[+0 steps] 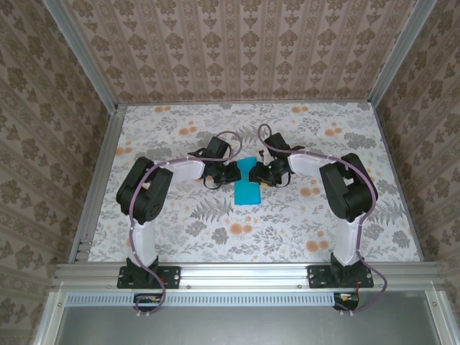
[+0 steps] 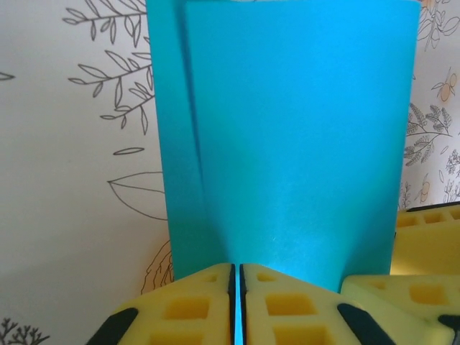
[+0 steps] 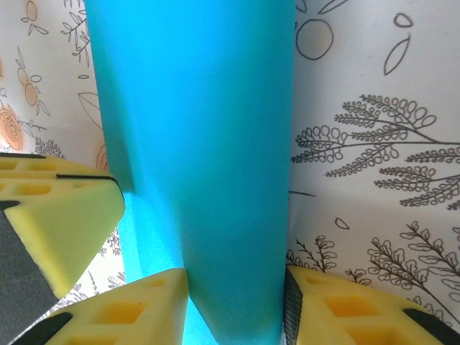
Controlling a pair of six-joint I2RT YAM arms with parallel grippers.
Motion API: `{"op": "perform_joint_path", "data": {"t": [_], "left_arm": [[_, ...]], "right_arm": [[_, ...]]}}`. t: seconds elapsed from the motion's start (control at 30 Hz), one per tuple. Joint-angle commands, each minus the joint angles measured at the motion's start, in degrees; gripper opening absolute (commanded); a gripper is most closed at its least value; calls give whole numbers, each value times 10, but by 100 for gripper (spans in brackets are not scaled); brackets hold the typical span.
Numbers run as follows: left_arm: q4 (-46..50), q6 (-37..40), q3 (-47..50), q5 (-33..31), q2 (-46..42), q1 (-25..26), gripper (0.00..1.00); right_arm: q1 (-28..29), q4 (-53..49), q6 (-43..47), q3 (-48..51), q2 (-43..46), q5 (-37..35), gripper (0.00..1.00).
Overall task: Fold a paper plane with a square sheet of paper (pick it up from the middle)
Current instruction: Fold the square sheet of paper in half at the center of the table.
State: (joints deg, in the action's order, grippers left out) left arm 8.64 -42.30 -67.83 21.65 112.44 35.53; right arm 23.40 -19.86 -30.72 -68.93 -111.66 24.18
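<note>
Square sheet of paper (image 1: 246,184) sits mid floral-print table (image 1: 180,230), within damask-patterned walls (image 1: 237,43).

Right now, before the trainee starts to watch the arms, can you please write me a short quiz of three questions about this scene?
1. True or false: the left claw is wide open and holds nothing.
2. Which colour is the square sheet of paper? A. red B. teal-blue C. white
3. Fill in: in the top view, the sheet is ___ the left claw and the right claw.
Key: 1 false, it is shut on the sheet. 2 B. 3 between.
</note>
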Motion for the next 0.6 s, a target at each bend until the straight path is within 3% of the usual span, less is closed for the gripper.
{"op": "perform_joint_path", "data": {"t": [0.0,0.27,0.57], "left_arm": [[10,-4,2,-9,-40,-8,17],[-17,-29,65,-41,-86,-20,30],[-24,-34,79,-47,-91,-20,32]], "right_arm": [[-1,0,-24,2,-10,-15,39],[0,19,-66,10,-14,-28,40],[3,-30,-42,-19,-39,-38,44]]}}
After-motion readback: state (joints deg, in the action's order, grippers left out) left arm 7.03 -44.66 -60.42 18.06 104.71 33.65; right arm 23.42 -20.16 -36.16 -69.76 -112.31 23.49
